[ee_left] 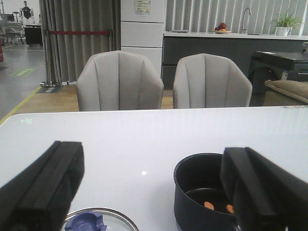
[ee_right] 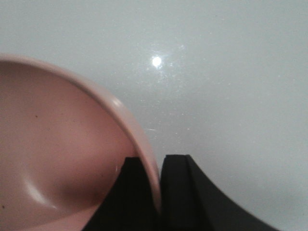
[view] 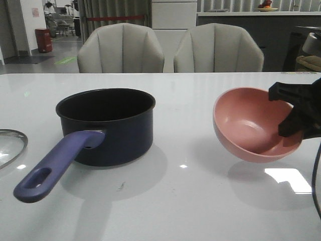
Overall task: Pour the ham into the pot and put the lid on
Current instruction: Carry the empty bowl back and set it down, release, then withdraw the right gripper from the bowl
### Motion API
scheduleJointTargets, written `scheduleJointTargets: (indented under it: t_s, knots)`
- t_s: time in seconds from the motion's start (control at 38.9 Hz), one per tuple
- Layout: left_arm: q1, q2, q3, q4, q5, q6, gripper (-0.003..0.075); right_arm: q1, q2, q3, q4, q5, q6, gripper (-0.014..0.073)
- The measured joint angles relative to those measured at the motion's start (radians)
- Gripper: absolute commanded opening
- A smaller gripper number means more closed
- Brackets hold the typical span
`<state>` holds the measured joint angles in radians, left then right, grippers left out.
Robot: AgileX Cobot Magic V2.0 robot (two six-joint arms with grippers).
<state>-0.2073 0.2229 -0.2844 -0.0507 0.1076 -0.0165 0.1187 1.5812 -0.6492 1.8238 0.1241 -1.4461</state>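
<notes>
The right gripper pinches the rim of the tilted pink bowl above the tabletop. Ham lies inside the pot. The left gripper hangs spread wide over the lid.

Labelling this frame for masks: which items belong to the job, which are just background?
Job:
pot
ham, already in the pot
lid, on the table
pink bowl, empty, held tilted by right tool
left tool, open

Background:
two grey chairs
table
</notes>
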Motion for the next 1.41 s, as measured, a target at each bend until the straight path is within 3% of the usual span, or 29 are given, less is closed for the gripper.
scheduleJointTargets:
  t_s: [0.36,0.67,0.92,1.21,1.41]
  knots:
    - [0.0,0.0,0.0,0.0,0.0,0.0,0.0617,0.0,0.0,0.0,-0.035,-0.024,0.008,0.0239]
    - [0.0,0.0,0.0,0.0,0.0,0.0,0.0617,0.0,0.001,-0.02,-0.035,-0.095,0.0,0.0456]
    - [0.0,0.0,0.0,0.0,0.0,0.0,0.0617,0.0,-0.028,-0.057,-0.043,-0.102,-0.033,0.0468]
    - [0.0,0.0,0.0,0.0,0.0,0.0,0.0617,0.0,-0.239,-0.067,-0.043,-0.097,-0.189,0.0468]
    - [0.0,0.0,0.0,0.0,0.0,0.0,0.0617,0.0,-0.469,0.014,-0.047,-0.039,-0.288,0.0468]
